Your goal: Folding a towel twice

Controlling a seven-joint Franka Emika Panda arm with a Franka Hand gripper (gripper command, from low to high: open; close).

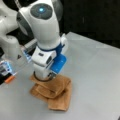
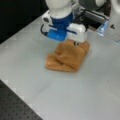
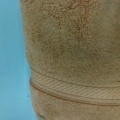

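No text, label, brand or number can be read in any of the three views. The one mark is a small dark triangular sign (image 1: 19,57) on the white arm link at the left of a front view, its content illegible.

A robot arm (image 1: 41,30) built from glossy white, rounded shells. In a front view its topmost joint is a fat white barrel with a dark grey circular end cap (image 1: 41,11), and a small blue light glows at the cap's centre. Below this the casing narrows to a wrist ringed by a dark blue band (image 1: 48,48). A bright blue block (image 1: 58,63) is fixed to the side of the wrist; in a front view it shows as a blue bracket (image 2: 56,32) beside a white boxy housing (image 2: 77,32). A dark round ring rims the lowest white section. The pincer's fingers do not show in any view.
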